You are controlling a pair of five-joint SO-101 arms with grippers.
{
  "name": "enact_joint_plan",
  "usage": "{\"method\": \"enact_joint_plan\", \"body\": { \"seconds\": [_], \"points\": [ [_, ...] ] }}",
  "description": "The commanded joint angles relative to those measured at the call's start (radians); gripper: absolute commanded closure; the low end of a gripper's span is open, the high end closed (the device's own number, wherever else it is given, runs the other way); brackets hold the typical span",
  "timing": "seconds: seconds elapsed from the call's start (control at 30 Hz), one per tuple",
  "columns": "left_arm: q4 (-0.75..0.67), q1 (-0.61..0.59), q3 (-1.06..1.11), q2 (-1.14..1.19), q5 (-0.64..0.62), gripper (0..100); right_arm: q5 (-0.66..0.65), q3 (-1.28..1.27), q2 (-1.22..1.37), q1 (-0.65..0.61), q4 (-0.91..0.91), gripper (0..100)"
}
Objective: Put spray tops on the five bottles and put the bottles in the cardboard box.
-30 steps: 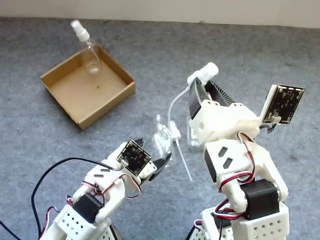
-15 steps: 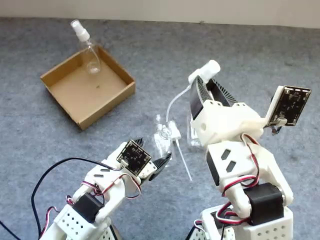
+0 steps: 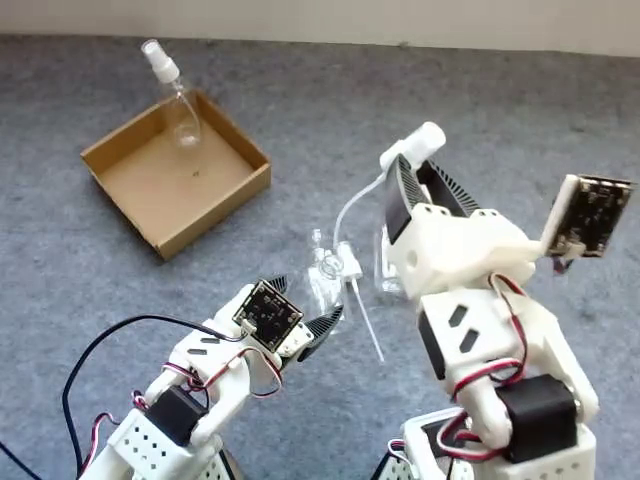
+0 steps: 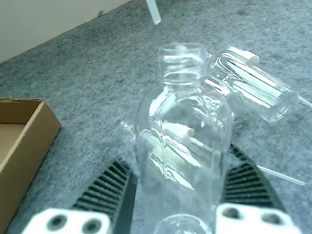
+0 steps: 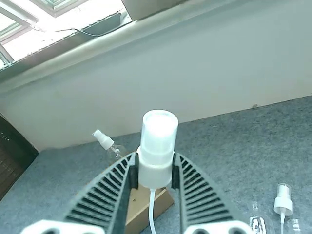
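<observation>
High view: our left gripper [image 3: 305, 305] grips a clear, uncapped bottle [image 3: 324, 283]. Our right gripper [image 3: 415, 165] pinches a spray top [image 3: 418, 145] above and to the bottle's right, and its tube [image 3: 345, 210] curves down toward the neck. The cardboard box [image 3: 215, 212] lies well apart and holds a capped bottle [image 3: 180, 108].

Left wrist view: the bottle [image 4: 183, 131] stands upright between the jaws, with the tube [image 4: 153, 12] tip just above its mouth.

Right wrist view: the jaws clamp the spray top [image 5: 157, 146] upright, its tube hanging down.

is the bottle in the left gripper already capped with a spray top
No, the clear bottle has a bare, open threaded neck.
</observation>
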State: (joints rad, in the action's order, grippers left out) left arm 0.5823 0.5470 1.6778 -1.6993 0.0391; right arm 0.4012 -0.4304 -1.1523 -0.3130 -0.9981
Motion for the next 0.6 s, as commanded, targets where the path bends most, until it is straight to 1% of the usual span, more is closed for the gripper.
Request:
{"method": "enact_joint_plan", "body": {
  "seconds": [0.0, 0.13, 0.27, 0.57],
  "points": [
    [-0.026, 0.008, 0.021, -0.015, -0.011, 92, 0.0, 0.11, -0.007, -0.008, -0.053, 96.0],
    [-0.026, 0.008, 0.021, -0.015, -0.011, 92, 0.0, 0.134, -0.007, -0.008, -0.096, 96.0],
    [-0.026, 0.008, 0.021, -0.015, -0.011, 92, 0.0, 0.13, -0.007, -0.008, -0.094, 96.0],
    [-0.026, 0.008, 0.021, -0.015, -0.011, 92, 0.0, 0.031, -0.007, -0.008, -0.088, 96.0]
  ]
}}
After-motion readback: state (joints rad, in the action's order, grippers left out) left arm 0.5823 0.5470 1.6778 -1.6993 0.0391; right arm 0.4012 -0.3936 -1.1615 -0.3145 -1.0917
